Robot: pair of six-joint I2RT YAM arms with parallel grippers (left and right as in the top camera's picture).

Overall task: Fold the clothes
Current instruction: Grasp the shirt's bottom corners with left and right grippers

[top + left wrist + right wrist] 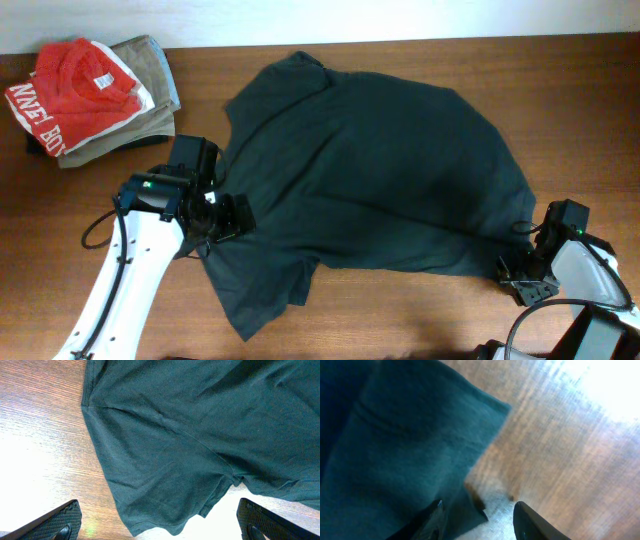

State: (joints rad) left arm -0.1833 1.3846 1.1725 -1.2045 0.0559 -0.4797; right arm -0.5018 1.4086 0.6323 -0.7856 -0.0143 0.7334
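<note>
From overhead, we see the dark green-black T-shirt [380,170] rumpled on the counter [420,320]. Its long axis runs from the left gripper [228,214] to the right gripper [527,275]. The left arm hides some of its edge.

Left wrist: jaws wide apart, empty, fabric ahead, cut off.

Right wrist, blurred: jaws half apart, a shirt corner beside one finger, ungripped.

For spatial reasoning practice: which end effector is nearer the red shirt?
Left. The left end effector sits below-right of the red shirt; the right end effector is at the dark T-shirt's lower-right corner.
</note>
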